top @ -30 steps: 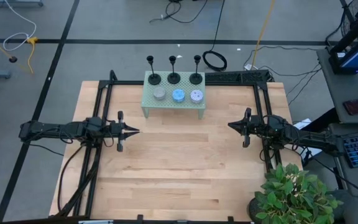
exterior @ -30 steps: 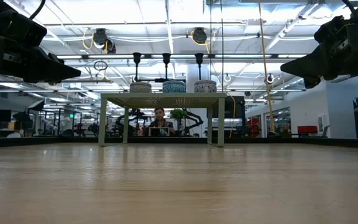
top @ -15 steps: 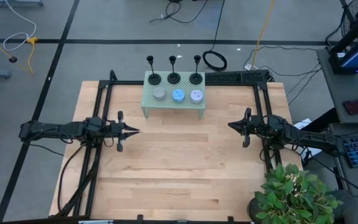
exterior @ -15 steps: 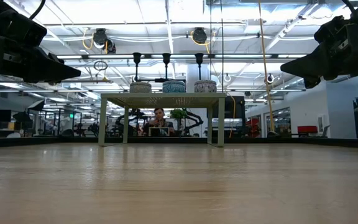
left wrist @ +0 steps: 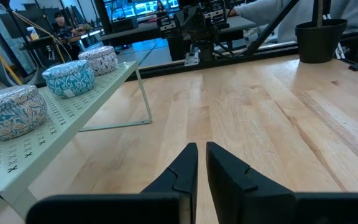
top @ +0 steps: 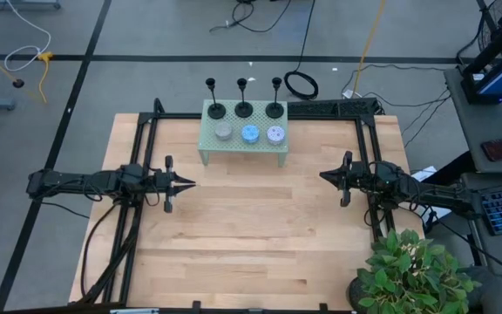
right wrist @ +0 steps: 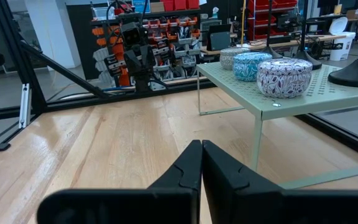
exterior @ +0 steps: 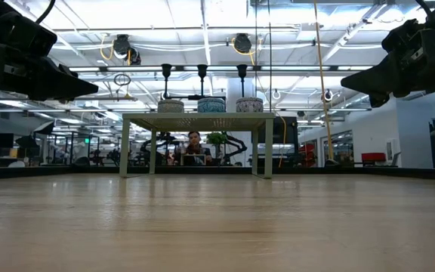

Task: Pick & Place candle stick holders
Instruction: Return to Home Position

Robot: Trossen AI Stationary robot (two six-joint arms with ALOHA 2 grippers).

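Three black candle stick holders (top: 216, 111) (top: 244, 109) (top: 274, 110) stand upright by their dome bases in a row along the far edge of a pale green perforated stand (top: 244, 144); they also show in the low view (exterior: 202, 81). My left gripper (top: 190, 184) hovers shut above the table's left part, pointing right, empty. My right gripper (top: 323, 176) hovers shut above the right part, pointing left, empty. Both also show in their wrist views (left wrist: 201, 149) (right wrist: 201, 146).
Three small speckled pucks, grey (top: 223, 133), blue (top: 249, 133) and whitish (top: 275, 133), sit on the stand in front of the holders. A potted plant (top: 412, 275) stands at the near right corner. Black frame rails (top: 146, 148) run along the table's sides. Bare wood (top: 251, 227) lies between the arms.
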